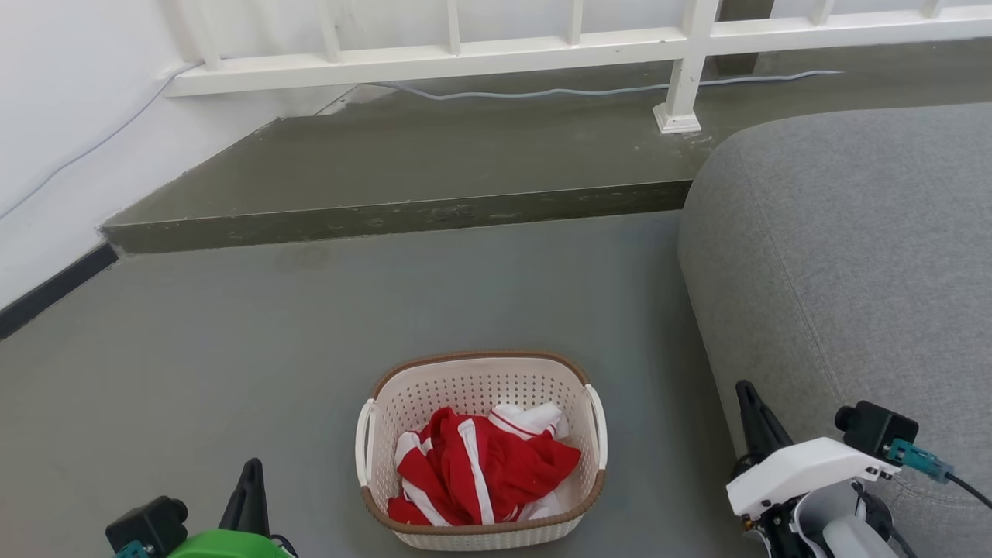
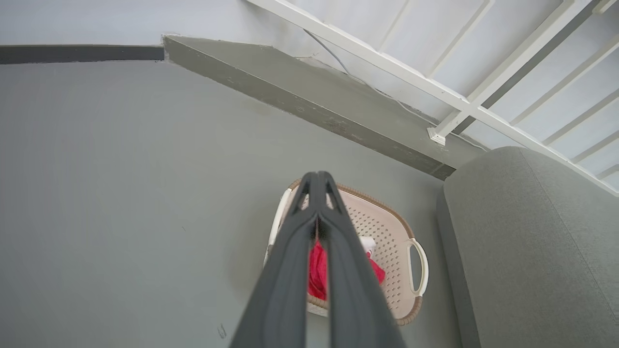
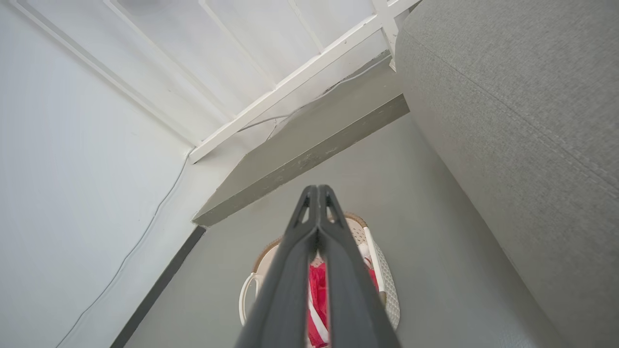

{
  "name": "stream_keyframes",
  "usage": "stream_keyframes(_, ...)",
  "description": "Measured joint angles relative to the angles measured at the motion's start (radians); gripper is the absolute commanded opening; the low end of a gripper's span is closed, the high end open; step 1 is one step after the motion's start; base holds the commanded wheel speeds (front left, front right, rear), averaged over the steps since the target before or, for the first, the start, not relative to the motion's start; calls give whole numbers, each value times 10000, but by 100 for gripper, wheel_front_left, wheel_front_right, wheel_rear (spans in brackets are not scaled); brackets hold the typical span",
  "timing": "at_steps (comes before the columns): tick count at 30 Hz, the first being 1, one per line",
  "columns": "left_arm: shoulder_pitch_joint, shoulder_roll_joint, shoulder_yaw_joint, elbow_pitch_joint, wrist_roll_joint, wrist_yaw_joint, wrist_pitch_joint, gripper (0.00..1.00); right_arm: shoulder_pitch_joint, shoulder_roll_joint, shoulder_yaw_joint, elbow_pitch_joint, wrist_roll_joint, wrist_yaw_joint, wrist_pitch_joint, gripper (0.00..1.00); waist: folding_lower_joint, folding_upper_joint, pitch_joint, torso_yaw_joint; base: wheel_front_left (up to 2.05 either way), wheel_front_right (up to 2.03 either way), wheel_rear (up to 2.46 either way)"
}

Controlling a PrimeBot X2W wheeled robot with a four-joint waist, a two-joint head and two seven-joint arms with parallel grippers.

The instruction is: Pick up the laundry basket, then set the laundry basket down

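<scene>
You have one laundry basket (image 1: 474, 387), holding one heap of red-and-white cloth (image 1: 480, 465). You can count two hands, the left hand (image 1: 252, 469) and the right hand (image 1: 745, 391), plus one grey sofa (image 1: 852, 256), one white railing (image 1: 496, 51) and one raised step (image 1: 434, 155).

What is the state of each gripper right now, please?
Left gripper: closed, holding nothing, away from the laundry basket.
Right gripper: closed, holding nothing.
</scene>
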Motion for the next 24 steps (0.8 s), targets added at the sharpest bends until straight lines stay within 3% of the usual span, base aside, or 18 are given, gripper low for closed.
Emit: stream_keyframes(24,-381,-119,658,61,-2644,-439,777,0,-65,23,-1053,-105,2577,529,721,0,0,0,51,59,0,0,0)
